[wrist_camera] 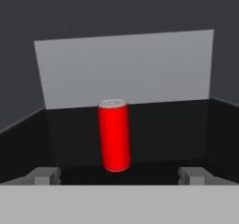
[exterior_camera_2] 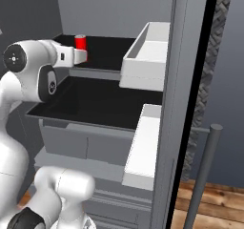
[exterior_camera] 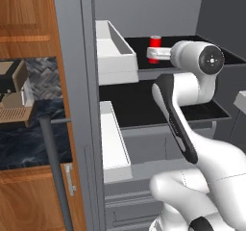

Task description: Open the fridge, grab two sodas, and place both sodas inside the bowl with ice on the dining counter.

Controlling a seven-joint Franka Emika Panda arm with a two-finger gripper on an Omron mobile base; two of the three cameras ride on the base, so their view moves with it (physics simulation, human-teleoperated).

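The grey fridge [exterior_camera: 72, 81] stands open, its dark shelves [exterior_camera_2: 95, 99] bare apart from one soda. That red can with a silver top [wrist_camera: 113, 135] stands upright on the upper shelf [exterior_camera: 154, 42] [exterior_camera_2: 80, 42]. My gripper [wrist_camera: 119, 175] is open just in front of the can, one fingertip [wrist_camera: 44, 175] on each side and wider apart than the can. In the base views the white hand [exterior_camera: 161, 53] [exterior_camera_2: 76, 56] reaches onto that shelf and covers the can's lower half. A second soda, the bowl and the dining counter are out of view.
White door bins [exterior_camera: 115, 47] [exterior_camera: 113, 141] hang on the left door beside the arm, and others [exterior_camera_2: 147, 56] [exterior_camera_2: 145, 142] on the right door. Long bar handles [exterior_camera: 55, 172] [exterior_camera_2: 205, 175] stick out. A coffee machine [exterior_camera: 14, 95] sits on a short dark counter between wooden cabinets [exterior_camera: 29, 13].
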